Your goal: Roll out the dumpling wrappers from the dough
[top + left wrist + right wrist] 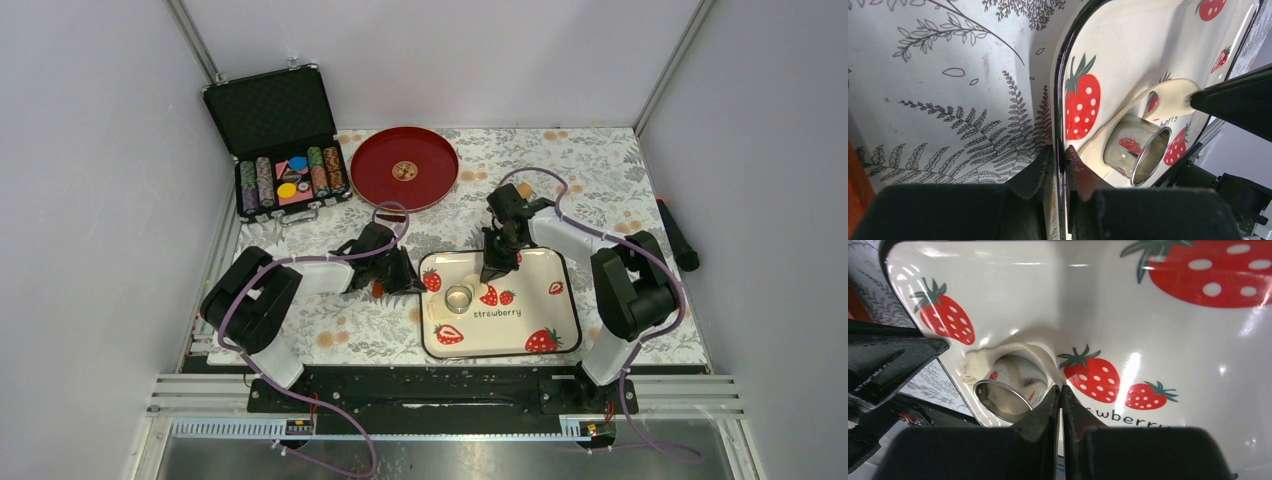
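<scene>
Worktop (600,170): covered with a pale cloth printed with flowers and ferns.
Tray (550,315): cream, rounded rectangle, dark rim, red strawberry prints and the word "strawberry"; at the near middle of the worktop.
Ring cutter (459,298): small, shiny metal, open end up, in the tray's left part.
Plate (375,165): round, red, gold emblem (404,170) at its centre; at the far edge, well apart from the tray.
Case (268,108): black, lid open, rows of coloured chips (290,178); far-left corner, just beside the plate.
Black cylindrical object (678,240): at the right edge.

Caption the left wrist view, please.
Left gripper clamps the strawberry tray; right gripper pinches the dough near the ring cutter.
</scene>
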You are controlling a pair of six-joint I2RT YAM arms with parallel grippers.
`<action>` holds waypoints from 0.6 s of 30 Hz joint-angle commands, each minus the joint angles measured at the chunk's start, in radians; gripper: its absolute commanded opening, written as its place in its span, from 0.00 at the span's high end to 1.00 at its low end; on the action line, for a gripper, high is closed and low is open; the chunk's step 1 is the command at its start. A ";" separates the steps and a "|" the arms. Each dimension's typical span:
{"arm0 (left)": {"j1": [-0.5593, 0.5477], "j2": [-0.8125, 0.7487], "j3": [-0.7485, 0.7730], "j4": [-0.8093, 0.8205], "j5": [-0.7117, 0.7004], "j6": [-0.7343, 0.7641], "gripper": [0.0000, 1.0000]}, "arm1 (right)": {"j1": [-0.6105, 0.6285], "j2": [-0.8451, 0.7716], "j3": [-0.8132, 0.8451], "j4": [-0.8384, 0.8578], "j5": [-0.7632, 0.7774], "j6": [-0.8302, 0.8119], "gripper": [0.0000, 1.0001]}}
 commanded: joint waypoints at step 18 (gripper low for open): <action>-0.013 0.065 -0.040 -0.088 -0.069 0.055 0.99 | -0.078 -0.063 -0.082 -0.015 -0.065 0.056 0.27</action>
